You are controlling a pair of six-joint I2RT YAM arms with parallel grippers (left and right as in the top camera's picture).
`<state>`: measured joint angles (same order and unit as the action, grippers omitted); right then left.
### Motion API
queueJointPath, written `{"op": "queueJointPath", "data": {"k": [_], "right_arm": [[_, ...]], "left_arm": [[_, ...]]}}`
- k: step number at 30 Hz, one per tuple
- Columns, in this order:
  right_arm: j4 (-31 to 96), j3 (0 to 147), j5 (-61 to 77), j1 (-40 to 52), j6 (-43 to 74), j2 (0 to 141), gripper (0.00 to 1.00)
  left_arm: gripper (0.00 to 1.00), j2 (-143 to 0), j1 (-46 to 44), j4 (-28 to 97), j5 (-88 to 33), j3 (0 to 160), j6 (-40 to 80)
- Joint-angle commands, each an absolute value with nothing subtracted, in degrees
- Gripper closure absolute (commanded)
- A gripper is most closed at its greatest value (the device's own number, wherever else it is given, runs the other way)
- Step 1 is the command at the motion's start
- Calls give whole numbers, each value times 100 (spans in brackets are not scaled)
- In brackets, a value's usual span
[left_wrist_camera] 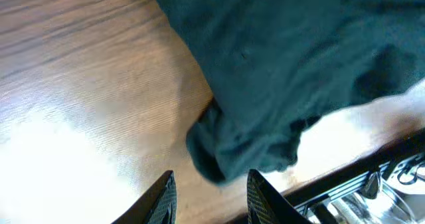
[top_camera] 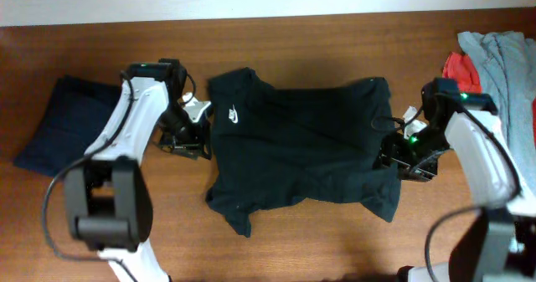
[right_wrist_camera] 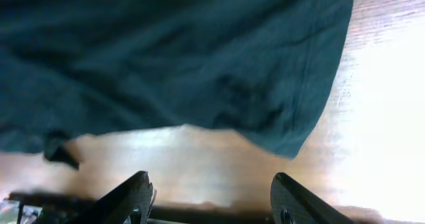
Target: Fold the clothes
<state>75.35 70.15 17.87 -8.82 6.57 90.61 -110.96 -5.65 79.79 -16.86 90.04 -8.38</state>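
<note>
The black T-shirt (top_camera: 297,144) lies spread and wrinkled in the middle of the table, its white swoosh logo (top_camera: 234,113) toward the left. My left gripper (top_camera: 191,141) sits at the shirt's left edge, open and empty; in the left wrist view its fingers (left_wrist_camera: 209,199) frame a bunched bit of the shirt (left_wrist_camera: 299,58). My right gripper (top_camera: 400,161) is at the shirt's right edge, open and empty; in the right wrist view its fingers (right_wrist_camera: 211,197) stand wide over bare wood just short of the shirt's hem (right_wrist_camera: 199,58).
A dark navy folded garment (top_camera: 59,123) lies at the far left. Light grey (top_camera: 507,60) and red (top_camera: 459,69) garments are piled at the far right. The wooden table (top_camera: 276,240) runs to a white wall at the back.
</note>
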Motion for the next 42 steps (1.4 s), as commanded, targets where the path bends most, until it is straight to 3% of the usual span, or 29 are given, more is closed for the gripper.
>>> {"op": "queueJointPath", "data": {"k": [1, 4, 8, 13, 18, 22, 24, 25, 26, 35, 42], "right_arm": [[7749, 7006, 1992, -897, 340, 7935, 37], [7782, 6989, 1990, -897, 366, 6995, 33], [7859, 6613, 1586, -897, 1341, 5992, 13], [7712, 5749, 1608, -897, 1706, 5896, 13], [7607, 5524, 1627, -897, 1704, 6211, 13], [7520, 5524, 1627, -897, 1706, 6241, 13], [7520, 5524, 1627, -897, 1706, 6241, 14], [7520, 5524, 1627, -897, 1706, 6241, 14], [7522, 5524, 1625, -897, 1706, 6241, 14], [7459, 5522, 1584, -897, 1706, 6243, 14], [7677, 5253, 1621, -897, 1922, 6567, 14]], "left_arm": [[64, -9671, -563, 7994, -1221, 8790, -563], [52, -8700, -602, 7797, -1264, 8099, -515], [41, -7795, -893, 7199, -1546, 6423, -143], [38, -7920, -1382, 6071, -2279, 4834, 119], [38, -8711, -1540, 5111, -2274, 4423, 349], [53, -9325, -1540, 4731, -2541, 4425, 390], [75, -9476, -1538, 4718, -2576, 4429, 392], [96, -9491, -1507, 4783, -2569, 4447, 458], [99, -9456, -1459, 4875, -2571, 4488, 458], [99, -8366, -755, 6639, -1389, 5662, 395], [100, -7719, -770, 7190, -1323, 5922, 322]]}}
